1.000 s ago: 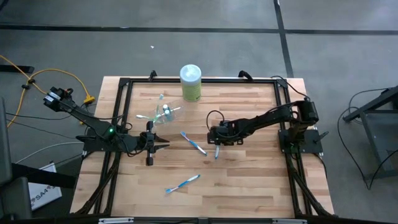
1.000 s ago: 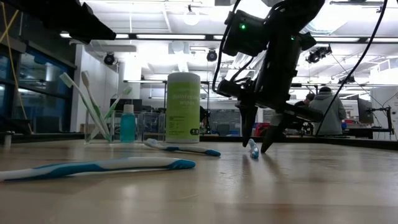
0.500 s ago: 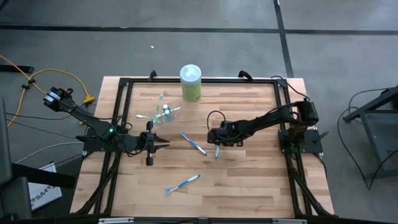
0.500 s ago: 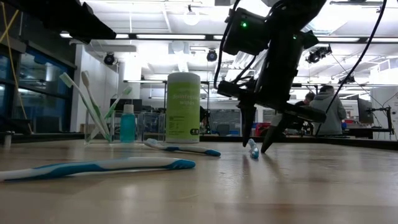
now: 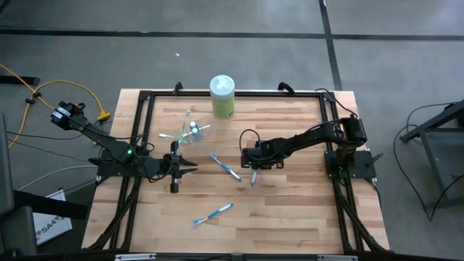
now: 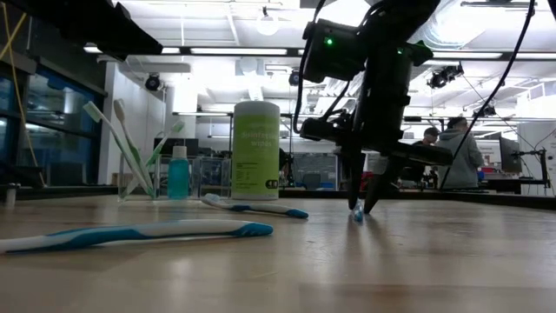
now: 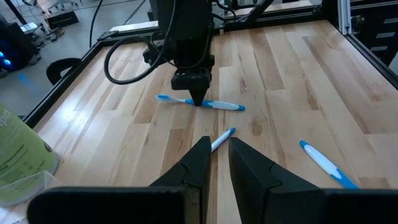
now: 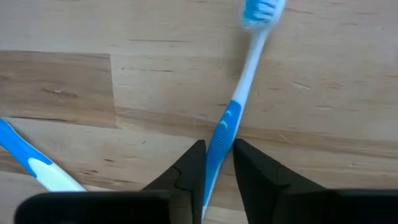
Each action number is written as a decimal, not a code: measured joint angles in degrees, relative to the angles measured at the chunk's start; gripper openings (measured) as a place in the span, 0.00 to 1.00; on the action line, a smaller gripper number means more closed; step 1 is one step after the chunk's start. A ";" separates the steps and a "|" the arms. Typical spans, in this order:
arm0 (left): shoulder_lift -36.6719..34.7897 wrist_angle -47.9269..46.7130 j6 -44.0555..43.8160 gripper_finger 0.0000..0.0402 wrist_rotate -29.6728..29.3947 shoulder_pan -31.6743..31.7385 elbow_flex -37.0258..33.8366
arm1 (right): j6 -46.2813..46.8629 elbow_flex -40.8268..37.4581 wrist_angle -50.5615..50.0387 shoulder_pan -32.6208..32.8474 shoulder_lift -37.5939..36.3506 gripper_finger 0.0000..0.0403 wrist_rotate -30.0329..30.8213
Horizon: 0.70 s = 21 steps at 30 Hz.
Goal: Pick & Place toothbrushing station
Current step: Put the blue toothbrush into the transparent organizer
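A clear cup (image 5: pixel 194 130) stands at the table's far left with several toothbrushes (image 6: pixel 113 139) leaning in it. A blue and white toothbrush (image 5: pixel 253 177) lies flat on the table near the middle. My right gripper (image 5: pixel 251 165) stands over it, fingers down, closing on its handle; it also shows in the low view (image 6: pixel 360 207) and in its own wrist view (image 8: pixel 217 162). My left gripper (image 5: pixel 193 168) hangs still at the table's left. It points toward the right edge, is empty, and has only a narrow gap between its fingers (image 7: pixel 219 142). My right gripper is closing on the toothbrush's blue handle (image 8: pixel 225 124) with its two fingers, about midway along the brush. The fingers come from above, pointing down, and lie across the brush. The brush lies flat on the table, its bristle head (image 8: pixel 258 12) clear of the fingers.
A second toothbrush (image 5: pixel 225 166) lies just left of my right gripper, a third (image 5: pixel 213 212) nearer the front edge. A green-lidded canister (image 5: pixel 222 96) stands at the far edge, a small blue bottle (image 6: pixel 178 172) by the cup. A black frame rail (image 5: pixel 141 130) borders the table.
My right gripper's fingers are closing in from either side onto the toothbrush handle, with a small shift toward the table's left. The toothbrush has stayed on the table.
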 joint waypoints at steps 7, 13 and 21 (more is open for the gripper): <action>-0.01 0.00 0.00 0.13 0.00 -0.01 0.00 | 0.07 0.07 0.04 0.00 0.00 0.09 0.10; 0.01 0.00 0.00 0.13 0.00 -0.02 0.00 | -0.40 0.20 0.76 0.00 0.00 0.03 0.60; 0.00 0.00 0.00 0.13 0.00 -0.02 0.00 | -2.23 0.28 0.76 0.00 0.00 0.03 0.86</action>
